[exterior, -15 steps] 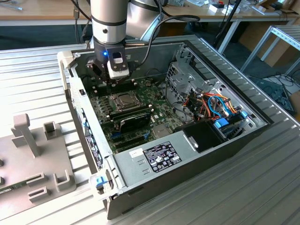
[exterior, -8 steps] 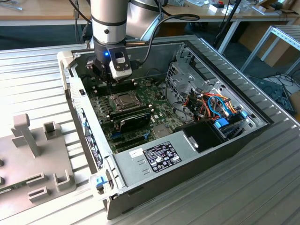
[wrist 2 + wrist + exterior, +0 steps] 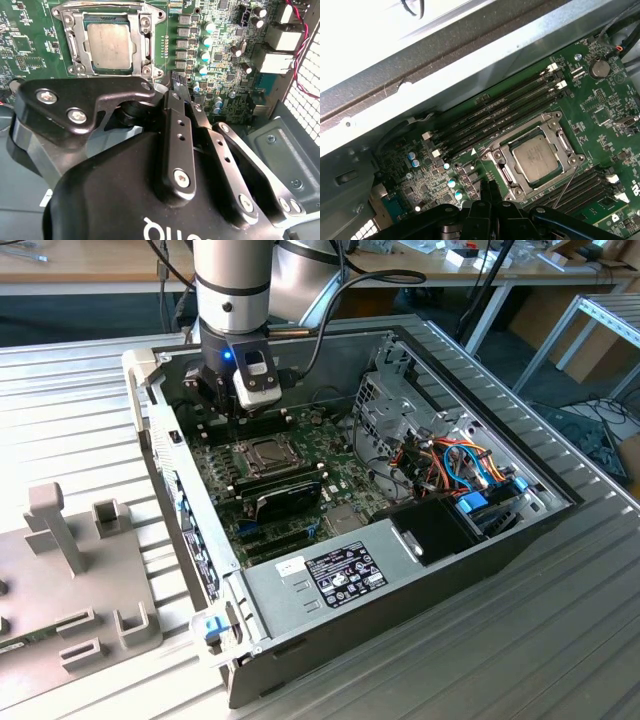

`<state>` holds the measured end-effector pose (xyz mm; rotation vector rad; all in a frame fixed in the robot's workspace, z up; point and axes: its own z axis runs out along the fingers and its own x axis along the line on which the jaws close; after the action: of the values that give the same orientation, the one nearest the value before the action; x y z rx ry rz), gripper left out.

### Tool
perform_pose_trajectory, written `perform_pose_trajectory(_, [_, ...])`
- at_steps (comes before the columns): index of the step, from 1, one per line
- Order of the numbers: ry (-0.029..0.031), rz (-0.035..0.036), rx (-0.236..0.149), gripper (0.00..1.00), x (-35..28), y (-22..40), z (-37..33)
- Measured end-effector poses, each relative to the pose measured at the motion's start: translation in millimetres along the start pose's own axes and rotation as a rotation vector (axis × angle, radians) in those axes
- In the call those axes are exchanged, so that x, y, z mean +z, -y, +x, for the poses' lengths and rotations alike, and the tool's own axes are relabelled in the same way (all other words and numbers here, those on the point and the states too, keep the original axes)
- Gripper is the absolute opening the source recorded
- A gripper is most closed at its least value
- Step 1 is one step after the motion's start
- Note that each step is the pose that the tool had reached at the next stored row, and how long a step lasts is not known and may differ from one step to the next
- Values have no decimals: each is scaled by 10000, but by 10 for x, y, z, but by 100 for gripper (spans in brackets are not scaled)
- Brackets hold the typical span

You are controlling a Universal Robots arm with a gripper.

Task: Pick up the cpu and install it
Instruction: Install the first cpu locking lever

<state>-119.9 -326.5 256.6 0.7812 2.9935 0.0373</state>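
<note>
Ribbed metal table (image 3: 520, 640), bench clutter behind. An open case (image 3: 420, 612) lies on it with the green board (image 3: 340, 480) facing up. A grey fixture (image 3: 70, 570) sits at the exterior view's left.

Exterior view: the arm (image 3: 232, 290) stands over the far end of the case. The gripper (image 3: 222, 398) hangs low above the board, near the socket (image 3: 262, 452) but not over it. At this range the chip is too small to judge.

Second wrist view: the cpu (image 3: 107, 45) lies flat in the socket, dull silver top up, with the metal frame (image 3: 146, 42) around its edges. The gripper (image 3: 176, 82) is off to one side, above the capacitors. Its fingers (image 3: 178, 130) are drawn together at the tips with nothing between them. This view adds the finger linkage and the frame's corner screws.

First wrist view: the cpu (image 3: 538, 159) is again in the socket, square to it. The gripper (image 3: 487, 189) tips are pressed together and empty, just beside the socket corner. This view adds the memory slots (image 3: 495, 112) and the case wall beyond. A thin lever (image 3: 567, 182) crosses one socket corner.

Judgement: the chip looks placed and released, so the pick and the seating appear done. I cannot tell whether the frame is clamped or the lever latched.
</note>
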Motion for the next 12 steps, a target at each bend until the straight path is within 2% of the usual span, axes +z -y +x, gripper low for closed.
perform_pose_trajectory(2, [0, 0, -1, 11, 0, 0, 0])
perform_pose_trajectory(5, [-11, -12, -257, 11, 0, 0, 0])
perform_pose_trajectory(12, [-61, -84, -1163, 11, 0, 0, 0])
